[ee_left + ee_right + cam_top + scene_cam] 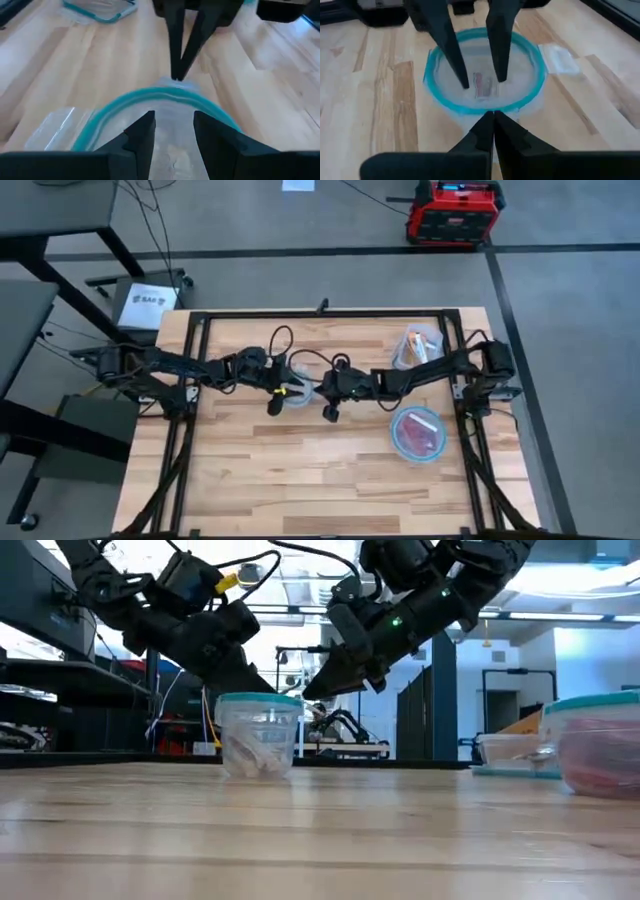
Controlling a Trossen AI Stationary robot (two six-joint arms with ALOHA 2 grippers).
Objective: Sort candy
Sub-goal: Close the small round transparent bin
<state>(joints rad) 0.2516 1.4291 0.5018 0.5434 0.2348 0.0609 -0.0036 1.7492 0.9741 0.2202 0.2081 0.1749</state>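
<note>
Pale candy (485,86) lies in the middle blue-rimmed container (434,85).

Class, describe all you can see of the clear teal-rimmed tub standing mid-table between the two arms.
The tub is a small round container of clear plastic with a teal rim, upright and lidded on the wooden table. Pale wrapped candy lies at its bottom. The left pincer hangs open over its lid; the right pincer, shut, hovers at its rim. Whether either touches it is unclear.

Candy (485,86) in the middle tub (298,392) is too blurry to ID, and the right tub (601,743) is cut off by the low view's edge.
</note>
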